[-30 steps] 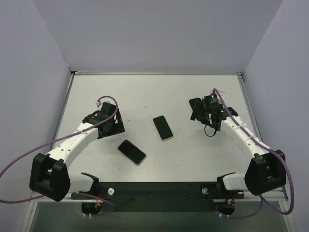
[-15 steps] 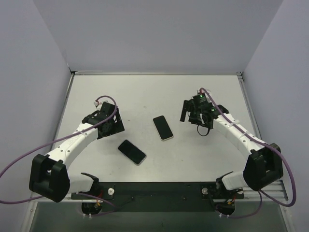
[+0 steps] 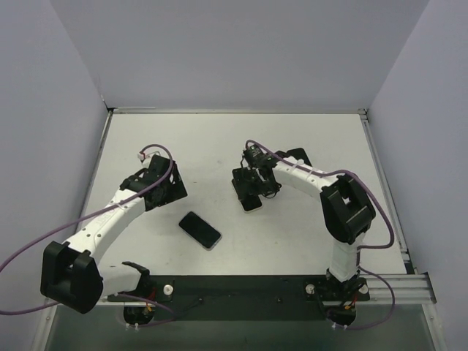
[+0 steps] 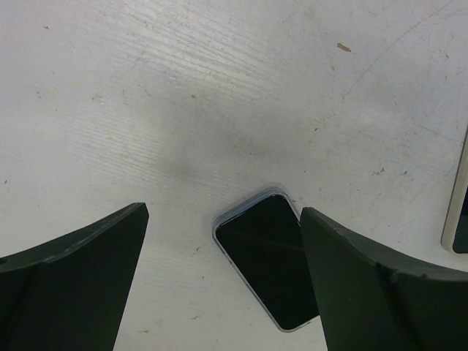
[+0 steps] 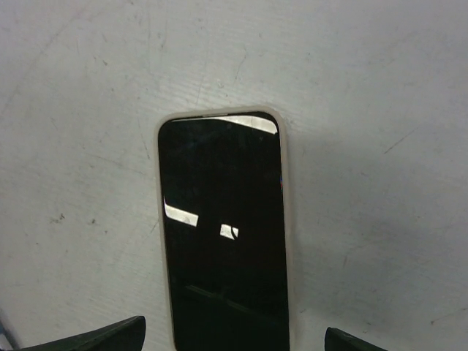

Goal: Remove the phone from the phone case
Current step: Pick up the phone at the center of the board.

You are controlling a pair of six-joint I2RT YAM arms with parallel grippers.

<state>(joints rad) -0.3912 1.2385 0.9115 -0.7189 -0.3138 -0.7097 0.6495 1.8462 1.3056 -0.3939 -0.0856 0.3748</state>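
Observation:
A phone in a cream case lies face up at the table's centre; it fills the right wrist view. My right gripper hovers open right over it, its fingertips either side of the phone, not touching. A second phone in a clear case lies face up nearer the front. In the left wrist view it lies between and beyond my open left gripper, partly hidden by the right finger. The left gripper is up and left of that phone and empty.
The white table is walled by grey panels at the back and sides. The cream case's edge shows at the right of the left wrist view. A black rail with the arm bases runs along the near edge.
My right arm has swung left from the table's right side to above the cream-cased phone. The left arm has barely shifted. Both phones lie where they were.

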